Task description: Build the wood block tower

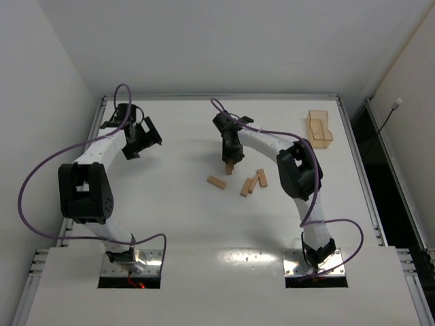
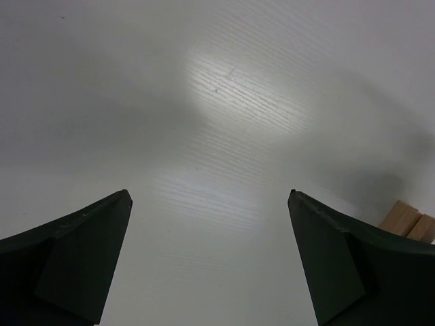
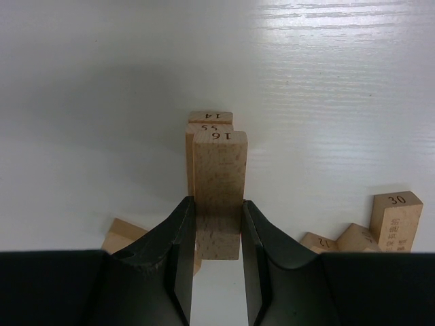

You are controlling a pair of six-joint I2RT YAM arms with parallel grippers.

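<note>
1. The right gripper (image 3: 217,204) is closed narrowly on a wooden block marked 16 (image 3: 219,163), with one black finger pressed to each long side.
2. The held block sits directly against the tower (image 3: 211,125). Two of the tower's blocks show just beyond it, marked 55 and 14.
3. From the top camera, the tower (image 1: 230,168) is near the middle of the white table (image 1: 170,210), right under the right gripper (image 1: 230,161).
4. Whether the held block already rests its weight on the stack cannot be told.
5. Loose blocks (image 1: 249,185) lie flat on the table just on the near side of the tower. One lies to its left (image 1: 217,182) and three to its right (image 1: 262,178).
6. The left gripper (image 2: 209,193) has its fingers spread wide with nothing between them, above bare table at the far left, well apart from the tower.
7. A shallow tan tray (image 1: 319,128) sits near the far right corner.
</note>
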